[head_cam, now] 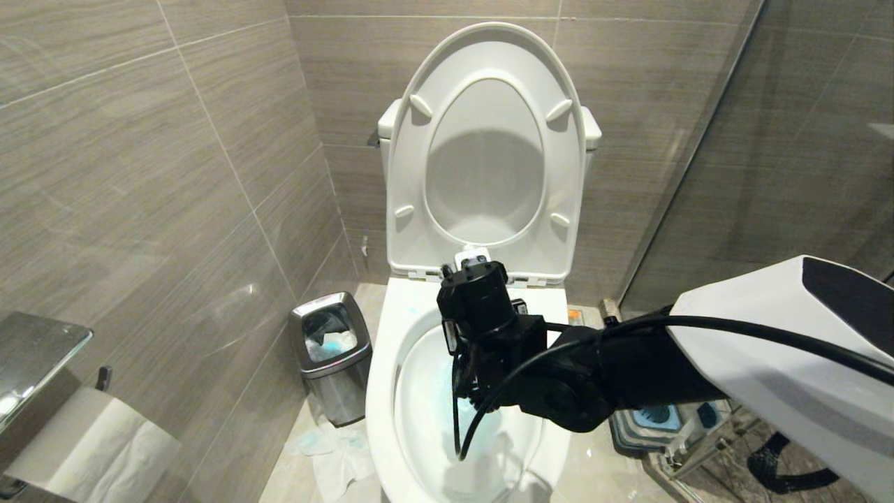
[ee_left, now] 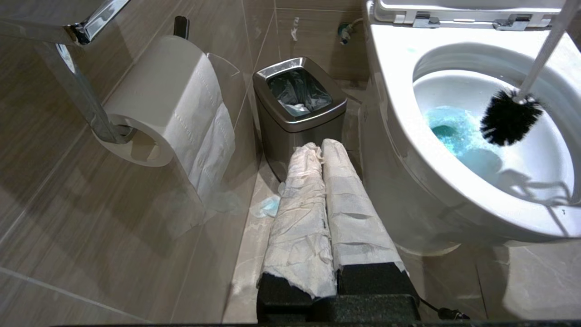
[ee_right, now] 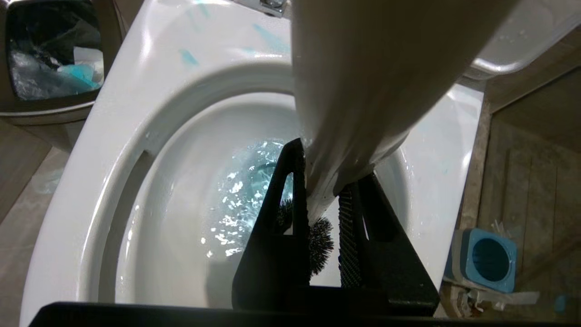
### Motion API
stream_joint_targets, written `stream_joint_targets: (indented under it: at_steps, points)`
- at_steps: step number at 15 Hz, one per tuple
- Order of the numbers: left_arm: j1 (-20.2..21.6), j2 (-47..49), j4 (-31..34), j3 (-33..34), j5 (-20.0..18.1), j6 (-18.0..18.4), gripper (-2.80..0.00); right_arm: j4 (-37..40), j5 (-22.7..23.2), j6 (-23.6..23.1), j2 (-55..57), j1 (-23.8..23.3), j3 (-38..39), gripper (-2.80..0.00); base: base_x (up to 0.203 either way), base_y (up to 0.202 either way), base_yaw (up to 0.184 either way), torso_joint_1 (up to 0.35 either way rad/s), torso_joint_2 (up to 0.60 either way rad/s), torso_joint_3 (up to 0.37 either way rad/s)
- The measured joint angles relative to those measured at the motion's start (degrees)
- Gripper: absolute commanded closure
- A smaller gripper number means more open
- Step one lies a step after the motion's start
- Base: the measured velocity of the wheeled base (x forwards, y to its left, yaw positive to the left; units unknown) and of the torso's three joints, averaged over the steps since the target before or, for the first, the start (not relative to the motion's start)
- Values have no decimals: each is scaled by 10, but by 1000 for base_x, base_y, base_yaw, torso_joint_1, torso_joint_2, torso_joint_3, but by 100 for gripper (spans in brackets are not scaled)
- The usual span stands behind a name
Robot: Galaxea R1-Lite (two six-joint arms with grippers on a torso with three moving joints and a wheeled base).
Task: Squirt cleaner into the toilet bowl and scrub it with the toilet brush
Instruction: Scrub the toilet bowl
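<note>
Cleaner [ee_left: 454,131] already tints the toilet bowl's [ee_left: 399,150] water, lower frame centre; my right gripper [ee_right: 323,200] clamps the toilet brush [ee_left: 510,118], scrubbing barely begun.

My right arm [head_cam: 789,349] wears a white shell with a black wrist and looping black cable, while my left gripper [ee_left: 324,150] has fingers [ee_left: 299,204] wrapped in crumpled white paper.

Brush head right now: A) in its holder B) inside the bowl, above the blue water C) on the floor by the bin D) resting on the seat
B: the left wrist view shows the brush head hanging inside the bowl, just above the blue water.
</note>
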Motion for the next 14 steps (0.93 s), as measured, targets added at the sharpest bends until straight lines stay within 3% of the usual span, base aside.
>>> stream_joint_targets:
  at_steps: [9, 14]
  points:
    - [0, 0, 0, 0, 0, 0, 0, -1, -6, 42, 15, 89, 52, 0, 0, 0, 0, 0, 0, 0]
    - [0, 0, 0, 0, 0, 0, 0, 2, -5, 35, 60, 118, -29, 0, 0, 0, 0, 0, 0, 0]
